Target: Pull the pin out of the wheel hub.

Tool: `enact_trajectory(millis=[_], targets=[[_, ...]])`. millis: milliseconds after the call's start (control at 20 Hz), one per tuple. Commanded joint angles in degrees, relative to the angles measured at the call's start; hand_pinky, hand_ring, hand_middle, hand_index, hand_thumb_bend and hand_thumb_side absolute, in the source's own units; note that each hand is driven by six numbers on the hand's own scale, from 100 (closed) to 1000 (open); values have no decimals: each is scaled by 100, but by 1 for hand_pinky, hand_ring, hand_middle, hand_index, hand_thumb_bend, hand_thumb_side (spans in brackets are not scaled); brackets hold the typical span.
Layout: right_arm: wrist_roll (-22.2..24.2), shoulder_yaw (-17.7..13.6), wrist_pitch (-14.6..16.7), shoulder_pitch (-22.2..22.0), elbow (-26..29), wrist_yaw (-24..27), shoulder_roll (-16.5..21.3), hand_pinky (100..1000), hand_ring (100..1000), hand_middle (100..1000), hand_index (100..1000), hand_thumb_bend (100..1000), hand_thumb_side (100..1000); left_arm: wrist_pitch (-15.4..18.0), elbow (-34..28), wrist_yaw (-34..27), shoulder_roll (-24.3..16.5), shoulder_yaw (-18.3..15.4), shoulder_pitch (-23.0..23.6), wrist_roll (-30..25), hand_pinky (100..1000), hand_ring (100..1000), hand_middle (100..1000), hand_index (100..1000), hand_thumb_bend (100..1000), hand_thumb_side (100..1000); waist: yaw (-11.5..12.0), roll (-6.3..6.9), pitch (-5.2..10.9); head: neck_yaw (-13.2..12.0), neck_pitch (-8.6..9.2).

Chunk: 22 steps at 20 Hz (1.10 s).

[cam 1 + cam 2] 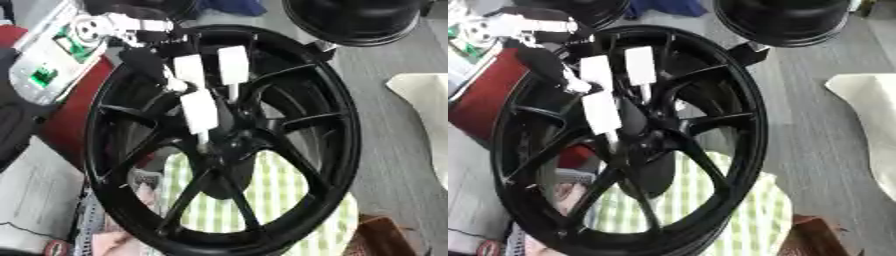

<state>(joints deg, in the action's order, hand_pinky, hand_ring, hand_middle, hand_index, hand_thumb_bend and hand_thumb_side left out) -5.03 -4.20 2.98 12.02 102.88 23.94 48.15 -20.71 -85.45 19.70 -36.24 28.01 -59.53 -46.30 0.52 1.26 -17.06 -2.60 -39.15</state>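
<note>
A black spoked wheel (pixel 341 125) stands tilted across the middle, with its dark hub (pixel 229 145) at the centre. My left hand (pixel 149 62) comes in from the upper left, a black palm with white-covered fingers (pixel 199 107). The fingers reach over the rim toward the hub. One fingertip is above the hub. I cannot make out a pin against the black hub. My right hand shows in neither view.
A green-and-white checked cloth (pixel 289 195) lies under the wheel. Another black wheel (pixel 359 20) sits at the top right and a white cloth (pixel 424 100) at the right edge. A red object (pixel 66 125) and a white device (pixel 48 55) are on the left.
</note>
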Motion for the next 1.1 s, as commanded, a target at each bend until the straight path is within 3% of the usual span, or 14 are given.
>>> enact_trajectory(millis=[50,200,750,1100], targets=[[-5,-52,26,34,3,-1,128,746,685,635,732,191,522,-82,-86,44,-66,-42,-136,-93,795,656,475,667,382,235,9,-26,107,-3,49],[-8,-51,36,36,-5,4,119,747,685,633,731,194,522,-84,-75,82,-52,-33,-136,-121,780,634,458,644,312,147,10,-31,103,0,60],[6,-49,37,21,-76,-39,88,749,685,633,731,197,525,-239,-129,-77,-24,-72,-156,116,767,609,421,591,169,199,18,-38,101,-2,67],[9,-57,44,20,-86,-46,87,749,685,633,731,200,524,-332,-334,-316,-33,-226,-178,249,763,595,392,559,132,223,32,-49,110,9,53]])
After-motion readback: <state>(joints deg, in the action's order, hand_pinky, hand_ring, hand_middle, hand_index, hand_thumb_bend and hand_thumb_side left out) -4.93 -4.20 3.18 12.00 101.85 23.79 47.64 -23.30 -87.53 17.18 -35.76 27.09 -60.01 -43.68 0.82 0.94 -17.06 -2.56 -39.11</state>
